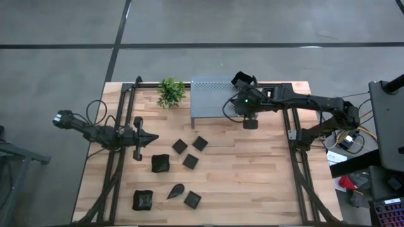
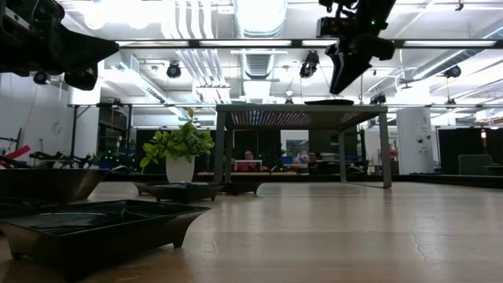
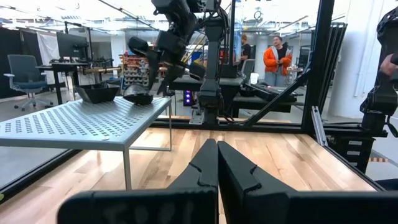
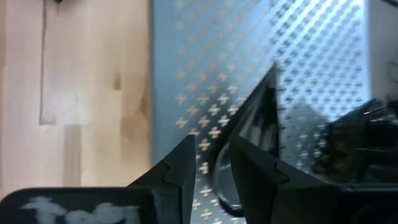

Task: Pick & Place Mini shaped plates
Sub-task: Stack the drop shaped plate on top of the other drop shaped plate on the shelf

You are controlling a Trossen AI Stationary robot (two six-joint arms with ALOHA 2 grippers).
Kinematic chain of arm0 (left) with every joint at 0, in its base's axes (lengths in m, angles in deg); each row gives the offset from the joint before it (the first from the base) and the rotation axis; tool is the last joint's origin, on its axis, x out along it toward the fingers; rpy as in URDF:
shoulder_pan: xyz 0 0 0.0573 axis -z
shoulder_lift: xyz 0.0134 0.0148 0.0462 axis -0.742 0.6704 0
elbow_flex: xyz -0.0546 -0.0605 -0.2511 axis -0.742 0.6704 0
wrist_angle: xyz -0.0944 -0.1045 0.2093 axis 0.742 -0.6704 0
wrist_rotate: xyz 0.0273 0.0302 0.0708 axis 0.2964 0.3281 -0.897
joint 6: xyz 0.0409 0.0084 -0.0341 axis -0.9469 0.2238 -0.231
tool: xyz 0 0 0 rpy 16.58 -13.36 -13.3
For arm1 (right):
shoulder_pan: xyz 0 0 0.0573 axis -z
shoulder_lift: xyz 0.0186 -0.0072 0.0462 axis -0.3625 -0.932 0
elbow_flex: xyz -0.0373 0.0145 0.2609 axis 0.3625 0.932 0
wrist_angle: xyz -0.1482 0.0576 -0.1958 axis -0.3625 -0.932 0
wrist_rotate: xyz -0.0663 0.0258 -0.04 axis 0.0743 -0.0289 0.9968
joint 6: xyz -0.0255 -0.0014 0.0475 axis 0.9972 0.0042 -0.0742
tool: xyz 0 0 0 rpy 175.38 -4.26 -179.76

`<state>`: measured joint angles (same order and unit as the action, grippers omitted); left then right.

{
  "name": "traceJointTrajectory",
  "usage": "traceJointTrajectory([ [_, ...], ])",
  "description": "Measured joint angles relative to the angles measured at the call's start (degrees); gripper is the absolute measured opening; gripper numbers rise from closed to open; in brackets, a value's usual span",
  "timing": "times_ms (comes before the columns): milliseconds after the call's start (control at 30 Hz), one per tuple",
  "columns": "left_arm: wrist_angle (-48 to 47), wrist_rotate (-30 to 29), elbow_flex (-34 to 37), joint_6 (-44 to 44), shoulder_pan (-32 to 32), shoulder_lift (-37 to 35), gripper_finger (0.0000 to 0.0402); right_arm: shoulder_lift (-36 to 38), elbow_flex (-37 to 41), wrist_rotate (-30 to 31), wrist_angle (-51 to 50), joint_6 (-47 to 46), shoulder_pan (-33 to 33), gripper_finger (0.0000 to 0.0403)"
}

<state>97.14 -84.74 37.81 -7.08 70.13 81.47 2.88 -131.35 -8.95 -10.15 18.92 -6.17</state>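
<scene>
The shelf stands at the table's far edge, the plant just left of it. Seven plates lie spread across the near-left area; perhaps two more sit on the shelf.

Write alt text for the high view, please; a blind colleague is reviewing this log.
Seen from above, the right gripper hangs at the right edge of a grey perforated shelf at the table's far side. The left gripper waits, shut, at the left, near seven small black plates scattered on the wooden table. A green plant stands beside the shelf.
</scene>
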Motion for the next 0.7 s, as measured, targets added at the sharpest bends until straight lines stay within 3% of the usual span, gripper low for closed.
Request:
traceJointTrajectory([
  [200, 0.0, 0.0, 0.0, 0.0, 0.0, 0.0, 0.0, 0.1, -2.4, 2.9, 0.0, -0.5, 0.1, 0.0077],
  [333, 0.0, 0.0, 0.0, 0.0, 0.0, 0.0, 0.0, 0.1, -2.9, 6.3, -4.7, -2.0, 2.0, 0.0045],
  [433, 0.0, 0.0, 0.0, 0.0, 0.0, 0.0, 0.0, 0.1, -2.6, 3.9, -6.9, -2.7, 4.3, 0.0015],
  [700, 0.0, 0.0, 0.0, 0.0, 0.0, 0.0, 0.0, 0.0, -1.4, 1.2, -5.6, -2.8, 5.1, 0.0008],
])
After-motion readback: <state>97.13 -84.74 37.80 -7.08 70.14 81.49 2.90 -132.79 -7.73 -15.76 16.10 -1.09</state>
